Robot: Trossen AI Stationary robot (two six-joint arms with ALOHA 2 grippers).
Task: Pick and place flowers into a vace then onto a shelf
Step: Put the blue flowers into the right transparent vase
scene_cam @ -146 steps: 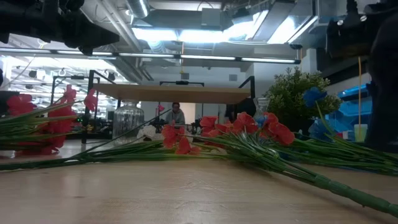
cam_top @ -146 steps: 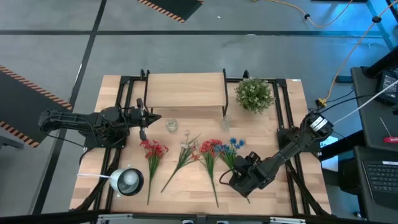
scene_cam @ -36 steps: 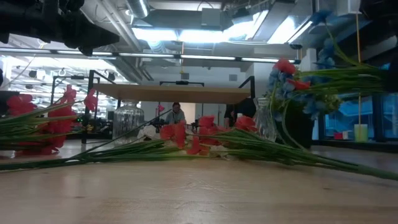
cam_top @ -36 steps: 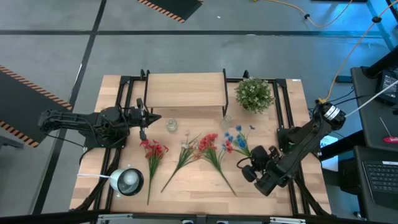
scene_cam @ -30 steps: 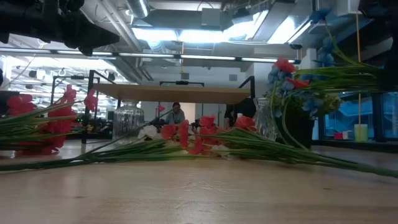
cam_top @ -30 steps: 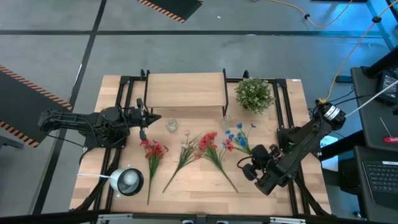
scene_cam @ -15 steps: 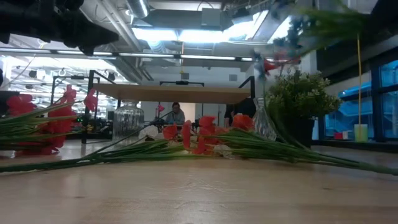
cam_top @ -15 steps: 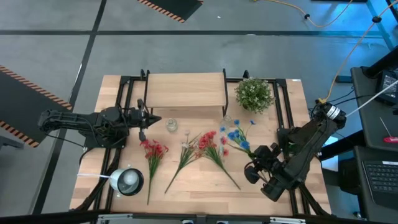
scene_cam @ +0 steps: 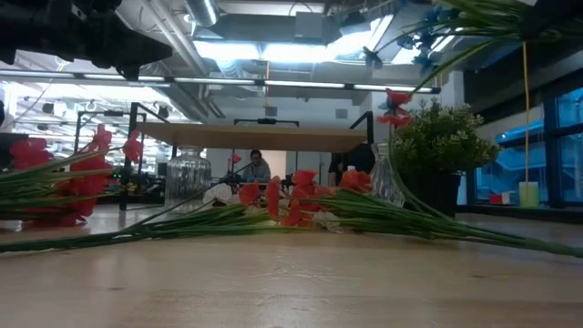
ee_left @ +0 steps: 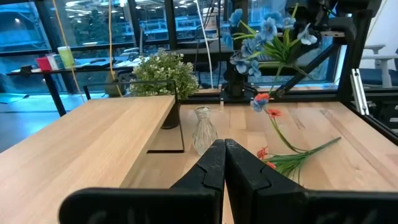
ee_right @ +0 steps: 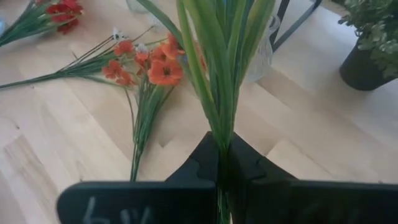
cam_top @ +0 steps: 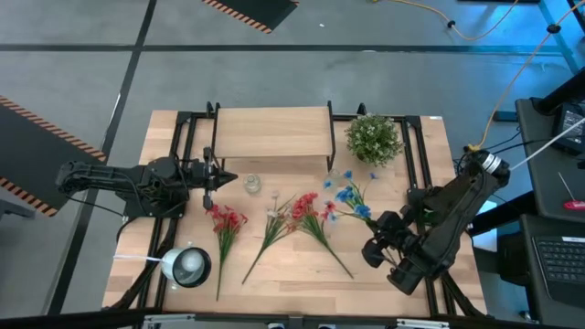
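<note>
The table (cam_top: 274, 274) is light wood, and the shelf (cam_top: 272, 132) is the same pale wood with black legs. The blue flowers (cam_top: 347, 196) have green stems. Two bunches of red flowers (cam_top: 226, 219) and (cam_top: 306, 208) lie by a whitish one (cam_top: 274, 214). The bushy plant (cam_top: 373, 139) is green with tiny white dots. The arms are black. The floor (cam_top: 274, 73) is grey with orange-and-black stripes (cam_top: 247, 11)

Counter (cam_top: 274, 274): pale wood, matt, visible grain. Shelf (cam_top: 272, 132): light smooth wood board, thin black metal legs. Small vase (ee_left: 204, 129): clear ribbed glass, glossy. Flowers (ee_right: 152, 68): plastic-looking green stems, cloth-like petals.
</note>
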